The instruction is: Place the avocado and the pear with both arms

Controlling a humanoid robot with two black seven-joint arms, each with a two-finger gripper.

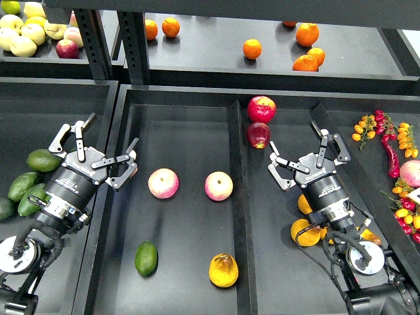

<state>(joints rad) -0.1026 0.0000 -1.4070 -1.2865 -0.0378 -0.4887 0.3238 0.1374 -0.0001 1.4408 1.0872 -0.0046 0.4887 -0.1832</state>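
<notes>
Two spread, empty tools (97,152) (307,155) on either side of avocado (146,258) and pear (224,270) in the tray (184,131).

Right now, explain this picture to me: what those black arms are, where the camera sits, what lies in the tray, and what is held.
The camera sits in a robot's head, looking down. The two black arms are its own. The left gripper and right gripper each have two fingers, spread open, holding nothing. In the middle tray lie two pink apples, an avocado and a pear. More avocados lie left, oranges on the shelf behind.
</notes>
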